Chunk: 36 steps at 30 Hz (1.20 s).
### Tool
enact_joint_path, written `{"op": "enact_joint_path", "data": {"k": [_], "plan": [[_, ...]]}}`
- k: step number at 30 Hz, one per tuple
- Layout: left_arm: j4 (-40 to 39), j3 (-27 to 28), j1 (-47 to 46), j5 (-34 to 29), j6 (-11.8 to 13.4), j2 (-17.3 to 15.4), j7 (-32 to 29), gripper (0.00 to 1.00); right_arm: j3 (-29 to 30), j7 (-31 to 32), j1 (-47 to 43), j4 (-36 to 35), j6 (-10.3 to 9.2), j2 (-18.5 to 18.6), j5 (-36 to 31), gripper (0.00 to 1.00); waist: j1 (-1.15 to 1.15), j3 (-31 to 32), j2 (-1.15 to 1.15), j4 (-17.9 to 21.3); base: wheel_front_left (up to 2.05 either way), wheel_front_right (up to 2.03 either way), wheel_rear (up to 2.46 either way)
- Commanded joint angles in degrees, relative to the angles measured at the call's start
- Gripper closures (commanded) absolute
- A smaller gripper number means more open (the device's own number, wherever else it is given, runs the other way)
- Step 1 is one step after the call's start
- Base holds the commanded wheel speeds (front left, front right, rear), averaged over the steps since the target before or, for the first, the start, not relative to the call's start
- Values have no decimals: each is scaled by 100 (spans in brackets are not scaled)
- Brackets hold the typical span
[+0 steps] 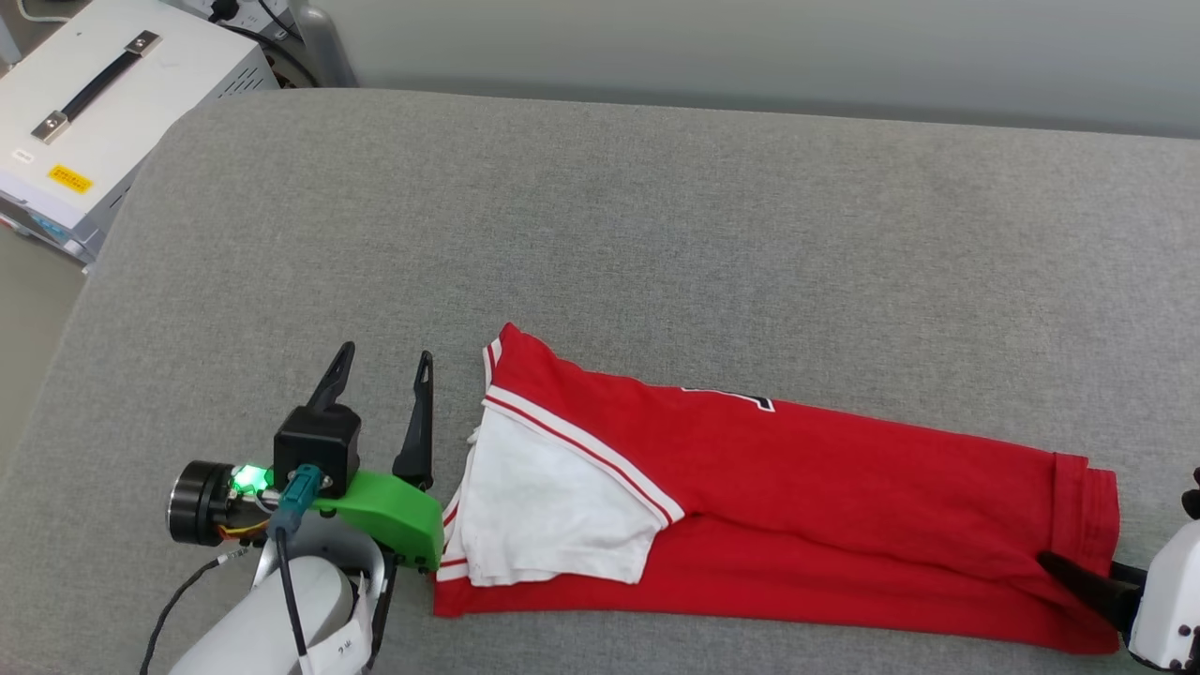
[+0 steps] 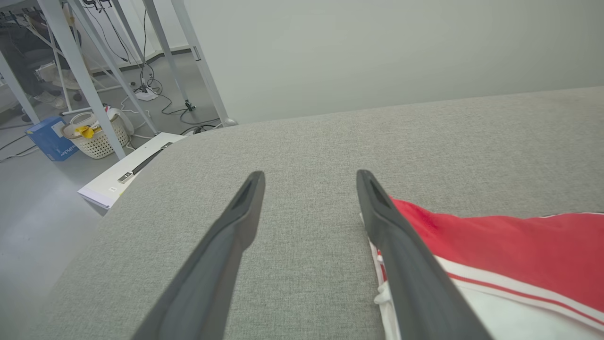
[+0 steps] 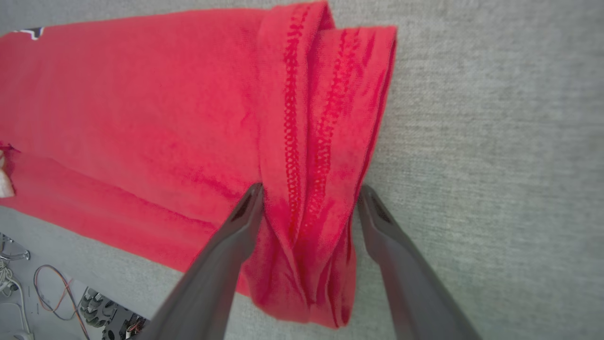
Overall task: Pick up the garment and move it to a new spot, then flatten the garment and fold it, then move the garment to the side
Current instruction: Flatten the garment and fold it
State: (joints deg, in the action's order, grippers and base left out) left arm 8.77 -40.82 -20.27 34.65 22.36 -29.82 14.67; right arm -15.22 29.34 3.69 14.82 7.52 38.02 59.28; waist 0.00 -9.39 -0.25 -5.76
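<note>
The garment (image 1: 797, 487) lies low on the grey padded bench (image 1: 656, 216), close to the robot, folded lengthwise into a long narrow strip. A white sleeve (image 1: 544, 506) is tucked on top at its left end, and only a sliver of the dark print (image 1: 741, 398) peeks out along its far edge. The left gripper (image 1: 386, 354) sits just beside the garment's collar end with its fingers spread wide and nothing between them. Its inner finger is a little to the left of the striped trim and well above the bench, with bare grey bench showing between them. The right gripper (image 3: 311, 187) is at the opposite end, over the hem (image 3: 325, 94). Its fingers stand equally wide, one on each side of a bunched ridge of doubled hem, with the cloth lying loosely between them rather than pinched flat. An arm at each end suits a long strip like this, because the two ends can be controlled together and the fold kept straight. With both grippers spread and the cloth resting on the bench, the lengthwise fold looks finished. The shirt is still long, so a crosswise fold, one end brought over the other, probably comes before it is moved aside. The puckered hem may need smoothing first. A white case (image 1: 103, 103) stands well beyond the garment, off the bench's far left corner.
</note>
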Motion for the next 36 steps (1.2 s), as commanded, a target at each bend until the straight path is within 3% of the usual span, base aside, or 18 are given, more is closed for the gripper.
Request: {"op": "enact_joint_path", "data": {"k": [1,10,11,12,13,22,36], "plan": [[-5,148,162,-199,-32,115,32,0,-125,43,-22,49,-3,-147,43,0,0,-26,25,-26,0,0,0],[-60,1103,749,-1092,-309,780,32,0,-448,-273,232,244,-3,-402,-65,0,0,-30,25,-11,0,0,0],[-79,1235,809,-1187,-329,857,32,0,-483,-347,265,274,-3,-404,-92,23,0,-25,25,-6,0,0,0],[-93,1341,862,-1257,-344,919,32,0,-512,-400,288,295,-3,-408,-99,82,0,-19,25,-4,0,0,0],[-109,1461,930,-1338,-380,991,32,0,-543,-465,315,320,-3,-412,-96,100,0,-7,25,0,0,0,0],[-106,2114,1373,-1883,-771,1415,32,0,-630,-935,461,471,-3,-223,-15,100,0,137,25,49,0,0,0],[-60,2670,1764,-2422,-1291,1819,32,0,-60,-1093,-24,413,-3,530,261,100,0,474,25,83,0,0,0]]}}
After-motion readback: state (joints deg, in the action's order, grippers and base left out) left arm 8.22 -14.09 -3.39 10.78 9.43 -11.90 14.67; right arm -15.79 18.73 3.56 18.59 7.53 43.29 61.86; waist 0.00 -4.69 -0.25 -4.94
